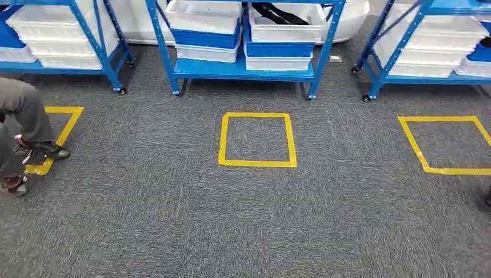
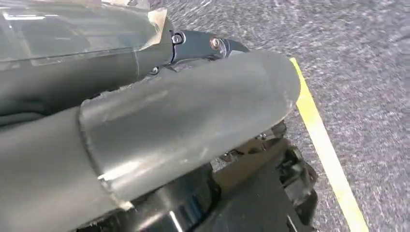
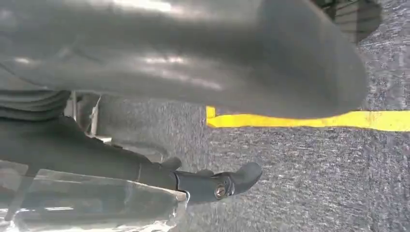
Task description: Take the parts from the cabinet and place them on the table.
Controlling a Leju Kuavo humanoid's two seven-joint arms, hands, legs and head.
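- Head view: we see three blue shelving units on castors, the middle cabinet (image 1: 243,69) straight ahead and carrying stacked white bins (image 1: 204,14) and blue bins (image 1: 278,47); one upper white bin holds dark parts (image 1: 279,13) we cannot make out.
- On the grey carpet (image 1: 243,220) in front of it lies a yellow tape square (image 1: 257,139), with similar squares to either side.
- A person's legs and shoes (image 1: 35,152) stand on the square to the left.
- Left wrist view: our left hand (image 2: 183,121) hangs over the carpet, its thick grey thumb forward and a dark finger (image 2: 212,46) beside it; nothing is between the fingers, which sit apart. A yellow tape line (image 2: 324,150) runs just past the fingertips.
- Right wrist view: our right hand (image 3: 203,72) likewise holds nothing, thumb and dark finger (image 3: 222,182) apart, with a yellow tape line (image 3: 309,120) on the carpet between them.
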